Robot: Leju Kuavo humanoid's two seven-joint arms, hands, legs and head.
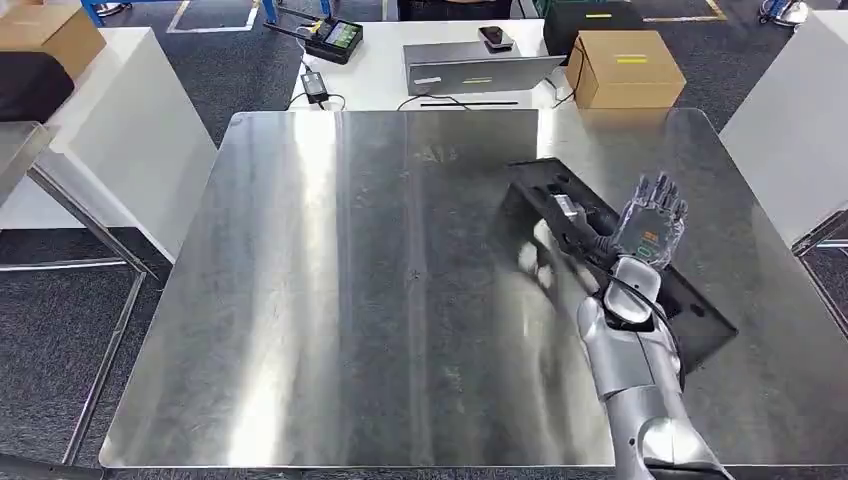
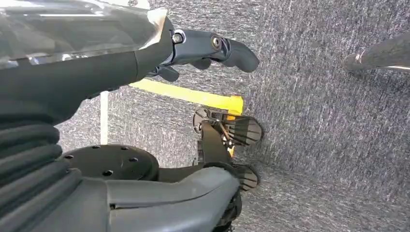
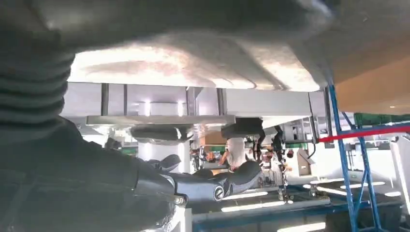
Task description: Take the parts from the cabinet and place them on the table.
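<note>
A long black tray-like part [image 1: 690, 300] lies flat on the right side of the steel table [image 1: 330, 300], with a small silver piece [image 1: 566, 208] near its far end. My right hand [image 1: 652, 228] hovers over the middle of that part, fingers stretched out and apart, with nothing in its grasp. In the right wrist view the right hand [image 3: 145, 183] has straight dark fingers [image 3: 217, 186] and is empty. My left hand [image 2: 121, 67] hangs beside my body over grey carpet, fingers [image 2: 227, 48] loosely extended, holding nothing.
Behind the steel table stands a white table [image 1: 380, 75] with a grey laptop [image 1: 470, 65], a cardboard box [image 1: 625, 68], a phone [image 1: 495, 38] and a black device [image 1: 335, 38]. White tables flank it left [image 1: 120, 130] and right [image 1: 790, 130].
</note>
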